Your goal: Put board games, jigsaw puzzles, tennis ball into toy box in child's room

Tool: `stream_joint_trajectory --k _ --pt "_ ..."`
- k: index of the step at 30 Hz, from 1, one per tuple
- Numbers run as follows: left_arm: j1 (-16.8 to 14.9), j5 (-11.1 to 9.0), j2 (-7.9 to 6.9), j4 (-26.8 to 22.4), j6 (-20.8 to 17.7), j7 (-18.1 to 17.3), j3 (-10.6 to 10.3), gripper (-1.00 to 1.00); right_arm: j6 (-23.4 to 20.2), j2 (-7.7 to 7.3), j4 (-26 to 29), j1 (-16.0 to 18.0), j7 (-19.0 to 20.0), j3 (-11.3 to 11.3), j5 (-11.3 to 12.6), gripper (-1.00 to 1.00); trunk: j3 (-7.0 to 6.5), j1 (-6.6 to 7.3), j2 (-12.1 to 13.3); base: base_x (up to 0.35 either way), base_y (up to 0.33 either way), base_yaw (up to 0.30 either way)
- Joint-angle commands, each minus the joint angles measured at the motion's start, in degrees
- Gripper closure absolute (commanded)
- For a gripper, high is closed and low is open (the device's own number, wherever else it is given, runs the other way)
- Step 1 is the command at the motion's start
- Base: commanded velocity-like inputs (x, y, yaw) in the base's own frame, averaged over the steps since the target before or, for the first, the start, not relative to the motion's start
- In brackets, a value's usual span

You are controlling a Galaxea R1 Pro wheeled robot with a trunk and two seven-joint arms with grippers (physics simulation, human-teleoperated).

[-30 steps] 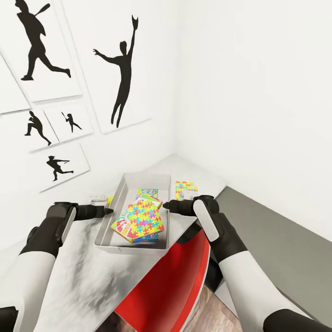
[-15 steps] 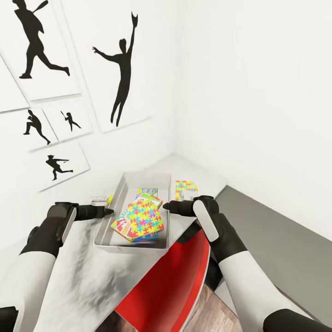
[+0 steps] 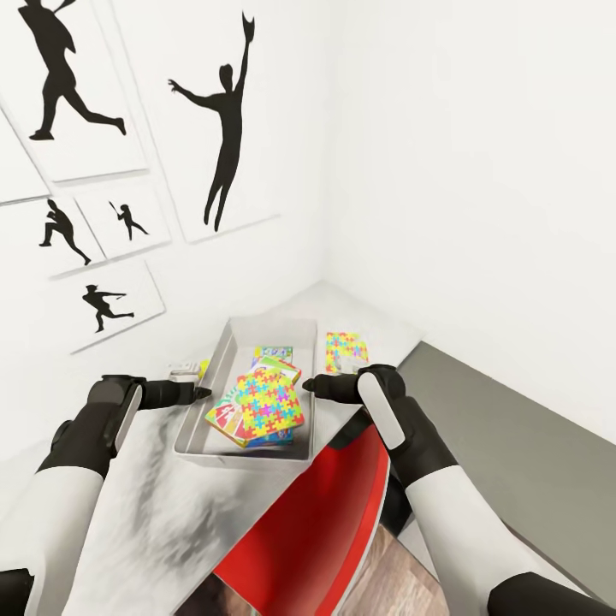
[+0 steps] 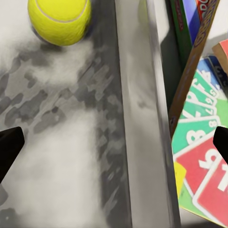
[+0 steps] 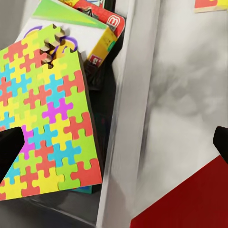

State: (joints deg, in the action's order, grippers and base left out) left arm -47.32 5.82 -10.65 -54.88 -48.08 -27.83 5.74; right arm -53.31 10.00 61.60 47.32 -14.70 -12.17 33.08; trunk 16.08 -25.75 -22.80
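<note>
Holding a stack of game boxes, the toy box [image 3: 205, 402] sits on the table [image 3: 154, 505] near the corner; a jigsaw puzzle [image 3: 261, 405] lies topmost over the SKIP-BO box [image 3: 224, 417], tilted because the pile beneath is uneven. Outside the bin, a second jigsaw puzzle [image 3: 346, 351] lies just beside its right wall and the tennis ball [image 4: 59, 20] just beside its left wall. The left end effector [image 3: 198, 392] and right end effector [image 3: 308, 386] flank the bin, both spread and empty, presumably for those two.

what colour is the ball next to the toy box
Yellow-green. The tennis ball shows best in the left wrist view, lying on the table just outside the toy box.
</note>
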Motion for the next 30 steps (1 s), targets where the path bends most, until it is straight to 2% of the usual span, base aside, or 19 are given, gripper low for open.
stream_joint_trajectory --k 1,14,30 --pt "-0.05 0.60 0.02 -0.06 -0.17 -0.56 0.13 -1.00 -0.13 0.00 0.04 0.05 -0.59 -0.05 0.59 -1.00 0.12 -0.03 -0.11 0.000 0.000 0.000" --pt "-0.05 0.60 0.02 -0.06 -0.17 -0.56 0.08 -1.00 -0.11 0.00 0.01 0.05 -0.59 -0.05 0.58 -1.00 0.28 -0.03 -0.11 0.000 0.000 0.000" --pt "-0.05 0.60 0.10 -0.06 -0.17 -0.56 0.06 -1.00 -0.13 0.00 0.07 0.05 -0.59 -0.05 0.58 -1.00 1.34 -0.03 -0.11 0.000 0.000 0.000"
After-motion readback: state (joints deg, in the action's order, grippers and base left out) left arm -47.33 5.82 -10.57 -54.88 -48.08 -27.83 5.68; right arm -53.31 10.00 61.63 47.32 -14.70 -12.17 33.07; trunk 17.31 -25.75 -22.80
